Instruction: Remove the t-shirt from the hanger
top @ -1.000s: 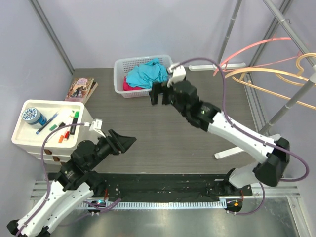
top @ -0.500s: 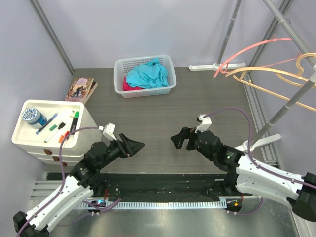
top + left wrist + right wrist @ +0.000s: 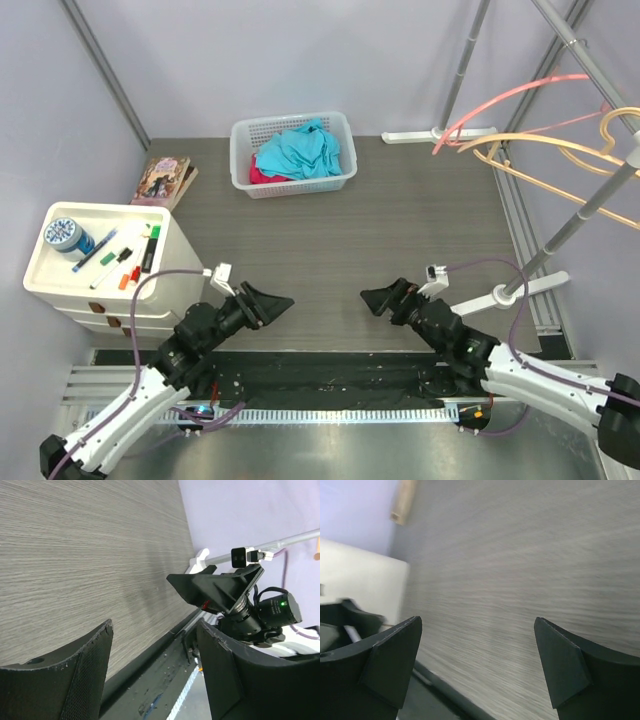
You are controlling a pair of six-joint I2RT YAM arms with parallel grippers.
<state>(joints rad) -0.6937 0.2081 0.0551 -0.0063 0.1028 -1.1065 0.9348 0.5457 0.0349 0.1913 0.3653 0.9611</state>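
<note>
The task looks finished: the turquoise t-shirt (image 3: 300,148) lies bunched in the white basket (image 3: 290,186), well beyond both grippers, and the hangers (image 3: 540,150), far off to the right of the right gripper (image 3: 375,298), hang bare. The left gripper (image 3: 275,298) and the right gripper are both released and empty, low over the desk (image 3: 330,240), tips facing each other. Judging from this, no step seems left.

Lilac walls (image 3: 300,60) are enclosing a grey wood-grain counter (image 3: 330,240), a white drawer unit (image 3: 60,272) standing at its left and what may be a clothes rack (image 3: 585,217) at right.
</note>
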